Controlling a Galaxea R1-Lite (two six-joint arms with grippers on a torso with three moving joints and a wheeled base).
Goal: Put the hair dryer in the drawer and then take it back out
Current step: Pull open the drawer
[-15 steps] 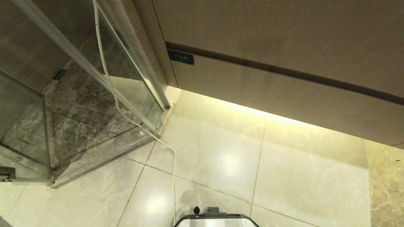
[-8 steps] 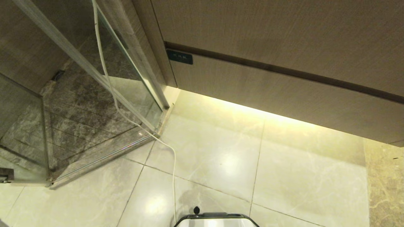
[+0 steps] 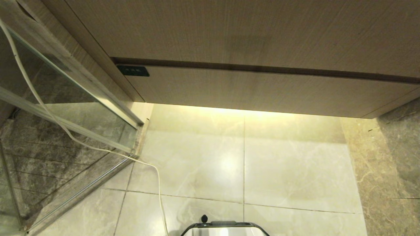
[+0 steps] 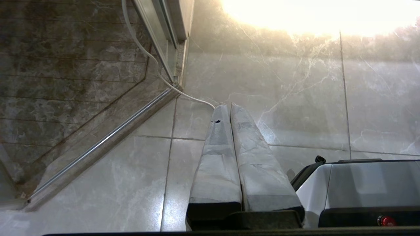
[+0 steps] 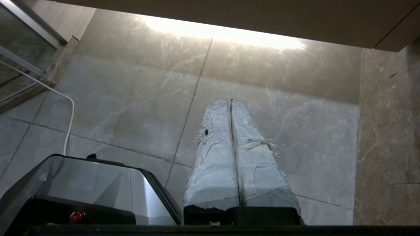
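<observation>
The drawer (image 3: 249, 90) is a wide, low wood-grain front with a small black label (image 3: 133, 70) at its left end. It is closed, under a taller plain panel (image 3: 229, 29). Its lower edge shows in the right wrist view as the drawer (image 5: 229, 16). The hair dryer is out of view. My left gripper (image 4: 228, 105) hangs over the floor tiles, shut and holding nothing. My right gripper (image 5: 230, 100) is also shut and empty above the tiles in front of the cabinet. Neither arm shows in the head view.
A glass shower enclosure (image 3: 65, 98) stands at the left. A white cable (image 3: 157, 183) trails from it across the floor to my base (image 3: 224, 229). A dark marble wall (image 3: 393, 157) closes the right side. Lit pale floor tiles (image 3: 288, 170) lie before the cabinet.
The whole head view has swung: the cabinet now runs level across the picture and the shower has slid to the left edge. This is camera motion. Both grippers stay shut.
</observation>
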